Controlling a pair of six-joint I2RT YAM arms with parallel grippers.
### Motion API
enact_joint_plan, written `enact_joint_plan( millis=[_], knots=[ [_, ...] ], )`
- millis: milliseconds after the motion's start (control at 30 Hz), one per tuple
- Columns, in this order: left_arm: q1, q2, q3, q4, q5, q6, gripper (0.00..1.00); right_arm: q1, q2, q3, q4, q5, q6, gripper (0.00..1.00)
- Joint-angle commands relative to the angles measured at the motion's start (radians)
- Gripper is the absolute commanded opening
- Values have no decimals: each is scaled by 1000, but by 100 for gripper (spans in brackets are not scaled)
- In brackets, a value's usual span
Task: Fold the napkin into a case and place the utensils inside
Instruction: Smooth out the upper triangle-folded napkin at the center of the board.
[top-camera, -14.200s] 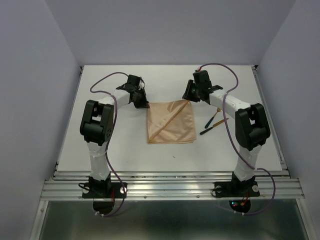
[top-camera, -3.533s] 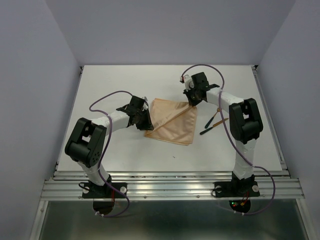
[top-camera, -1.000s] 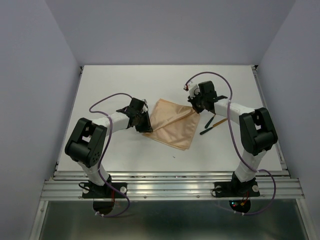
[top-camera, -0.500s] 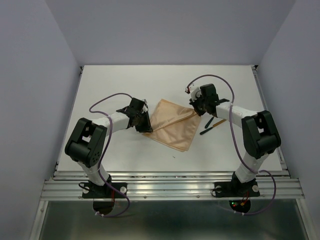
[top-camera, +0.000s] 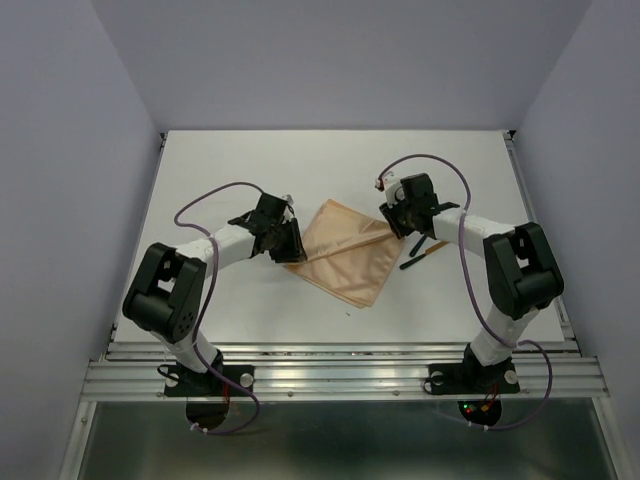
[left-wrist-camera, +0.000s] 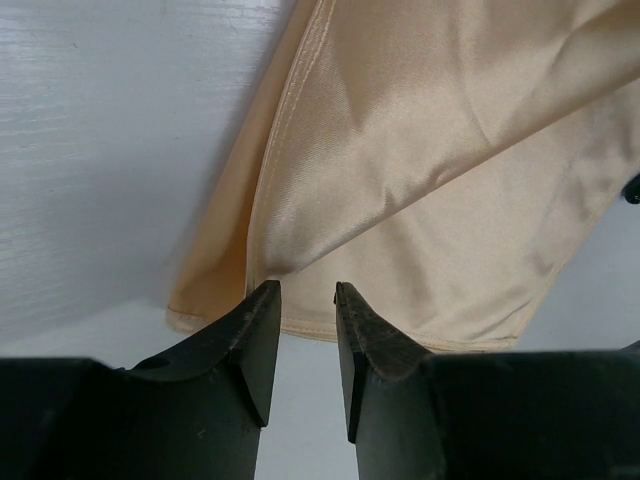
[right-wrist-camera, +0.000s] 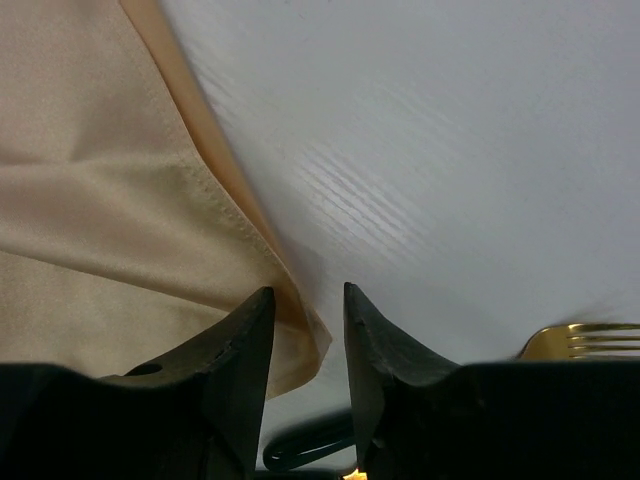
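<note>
White worktop, lilac walls. Left hand and right hand have just parted their fingers, releasing the folded napkin. It lies flat between them, turned cornerwise, with the utensils just to its right. The next fold toward the case can likely begin.

The white table is carrying the peach-orange napkin, which is lying folded and flat near its middle, turned cornerwise. Just beside the napkin's right corner, the dark-handled utensils are lying on the bare tabletop.
</note>
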Motion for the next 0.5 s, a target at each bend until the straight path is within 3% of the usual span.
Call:
enact_joint_plan(
  millis=[0,233,467],
  knots=[
    [-3,-87,49,-29,-31,17,40,-15,-65,26,59,114,131,40],
    [23,-105,60,-47,-53,5,40,-15,-126,7,41,118,416,40],
    [48,-76,41,-44,-62,-16,40,-15,-192,-55,12,169,842,44]
  ],
)
